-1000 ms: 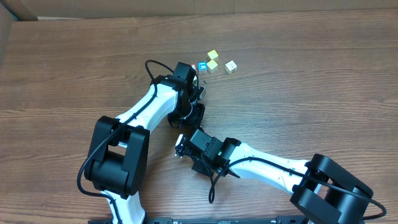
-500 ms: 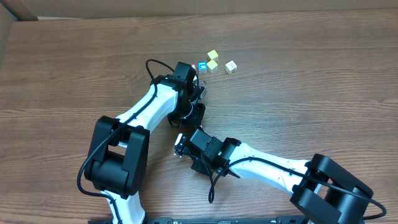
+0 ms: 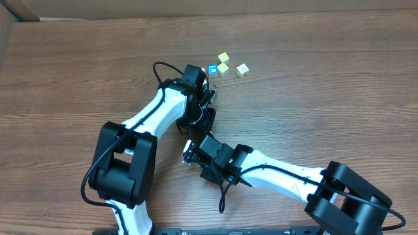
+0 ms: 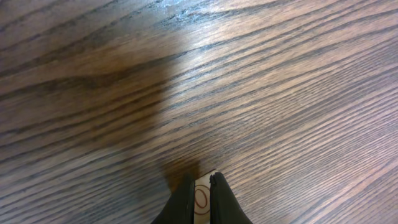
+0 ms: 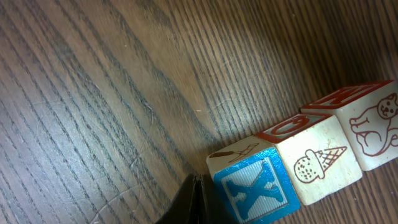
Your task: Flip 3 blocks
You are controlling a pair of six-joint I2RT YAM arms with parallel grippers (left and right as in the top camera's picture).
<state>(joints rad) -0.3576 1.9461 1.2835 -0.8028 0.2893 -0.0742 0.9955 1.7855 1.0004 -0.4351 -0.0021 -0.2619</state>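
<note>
Counted 3 alphabet blocks point(image 5: 317, 163) touching in a row on desk point(image 5: 93, 93); noted left hand point(image 4: 200, 184) and right hand point(image 5: 194, 184) each pressed together.

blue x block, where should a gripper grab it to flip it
I'd pinch the blue x block across the two side faces running along the row, coming from above; its inner side sits against the ice cream block, leaving no finger gap there.

Wood-grain table point(image 3: 339, 91) spans the overhead view. Far of centre sit two plain yellow cubes: far yellow cube point(image 3: 223, 57), with near yellow cube point(image 3: 223, 68) just beside it. Blue-faced cube point(image 3: 212, 70) lies just left of the near one, its marking too small to read. Tan cardboard point(image 3: 8, 26) is at the far left corner.
</note>
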